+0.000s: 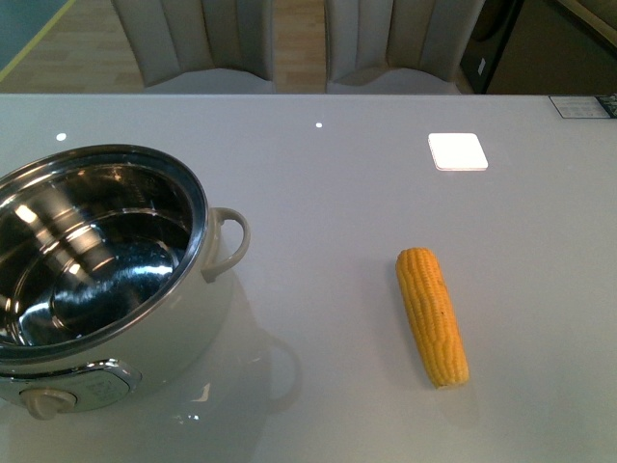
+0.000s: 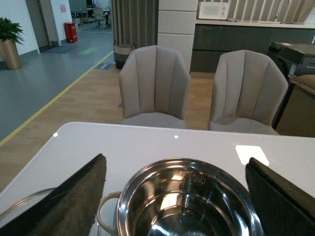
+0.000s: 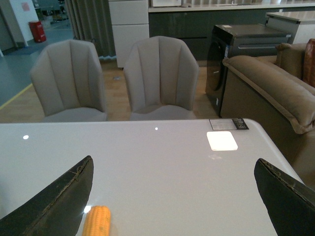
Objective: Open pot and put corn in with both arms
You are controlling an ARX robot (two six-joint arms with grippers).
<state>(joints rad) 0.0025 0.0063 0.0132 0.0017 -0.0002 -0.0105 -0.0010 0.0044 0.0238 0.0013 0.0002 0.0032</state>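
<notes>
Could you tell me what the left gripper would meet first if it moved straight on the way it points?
Probably a chair back beyond the table: the pot's open steel rim sits between the left gripper's spread fingers, ahead but below the line it points along, though depth is unclear.

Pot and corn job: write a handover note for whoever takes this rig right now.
Left gripper: open, empty, over the pot.
Right gripper: open, empty, over the table just behind the corn.
Pot: uncovered, nothing inside. What looks like its lid lies beside it, mostly hidden.
Corn: flat on the table on the robot's right of the pot, not touching it.
Done: pot is open.
Left: grasp the corn, likely with the right arm, and put it in the pot.
</notes>
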